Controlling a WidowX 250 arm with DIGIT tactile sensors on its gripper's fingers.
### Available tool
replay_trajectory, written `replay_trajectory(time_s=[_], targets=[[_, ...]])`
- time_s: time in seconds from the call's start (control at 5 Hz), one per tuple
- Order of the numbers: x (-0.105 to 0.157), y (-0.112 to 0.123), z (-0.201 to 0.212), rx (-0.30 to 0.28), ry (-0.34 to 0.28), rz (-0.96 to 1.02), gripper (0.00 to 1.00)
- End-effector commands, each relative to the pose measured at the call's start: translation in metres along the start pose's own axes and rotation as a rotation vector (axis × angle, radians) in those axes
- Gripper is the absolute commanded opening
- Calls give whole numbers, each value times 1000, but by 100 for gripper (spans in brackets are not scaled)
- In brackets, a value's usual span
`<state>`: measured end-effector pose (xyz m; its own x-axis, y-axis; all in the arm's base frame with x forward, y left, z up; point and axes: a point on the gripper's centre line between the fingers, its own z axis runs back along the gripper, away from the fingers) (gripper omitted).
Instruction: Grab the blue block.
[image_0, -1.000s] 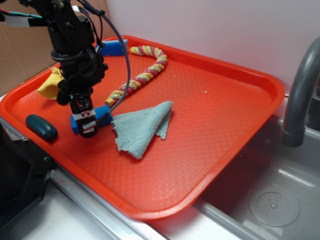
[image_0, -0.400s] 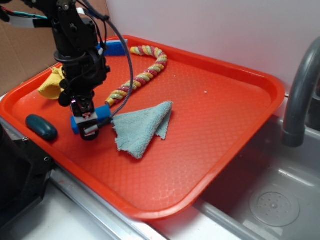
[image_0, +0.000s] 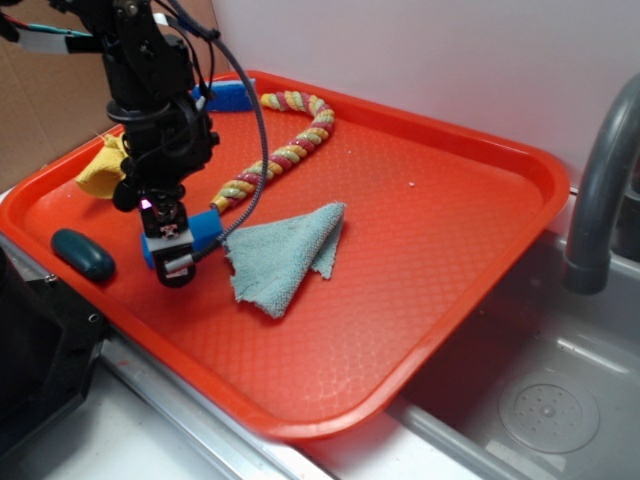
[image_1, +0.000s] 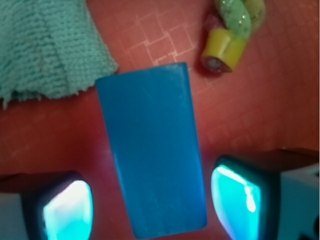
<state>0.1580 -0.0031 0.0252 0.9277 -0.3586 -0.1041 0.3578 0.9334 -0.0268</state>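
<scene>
The red tray (image_0: 420, 250) spreads out under and well beyond the gripper (image_0: 172, 255), which reaches down near the tray's left part. Just beside the gripper on its right in the exterior view lies the teal cloth (image_0: 285, 250), its near edge touching or almost touching the blue block (image_0: 205, 232). Behind the gripper runs the braided rope (image_0: 285, 140), whose yellow end cap (image_1: 225, 50) shows in the wrist view just past the block's far corner. Off to the gripper's other side sits a dark teal lump (image_0: 83, 253), well apart.

The blue block (image_1: 152, 150) lies flat on the tray between the two fingers (image_1: 67, 207). The jaws are spread, with a gap showing on each side of the block, so nothing is pinched yet.

The risks, as I judge them: the block sits slightly skewed to the finger line, so closing may twist it and leave the pads on its corners. Its smooth faces could slide out if the pads bite only the near end. If the fingers are too high, they close on the top edges and the block pops free. The cloth edge could snag and drag along
</scene>
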Motion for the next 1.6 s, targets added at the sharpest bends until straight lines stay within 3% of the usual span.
replay_trajectory(time_s=[0.0,0.2,0.8,1.0,1.2,1.4], targets=[[7,12,2,-20,22,12,56],[11,30,-1,-29,29,37,100],[11,30,-1,-29,29,37,100],[12,25,-13,-6,59,12,100],[16,18,-18,37,94,-4,0],[16,18,-13,44,90,-4,0]])
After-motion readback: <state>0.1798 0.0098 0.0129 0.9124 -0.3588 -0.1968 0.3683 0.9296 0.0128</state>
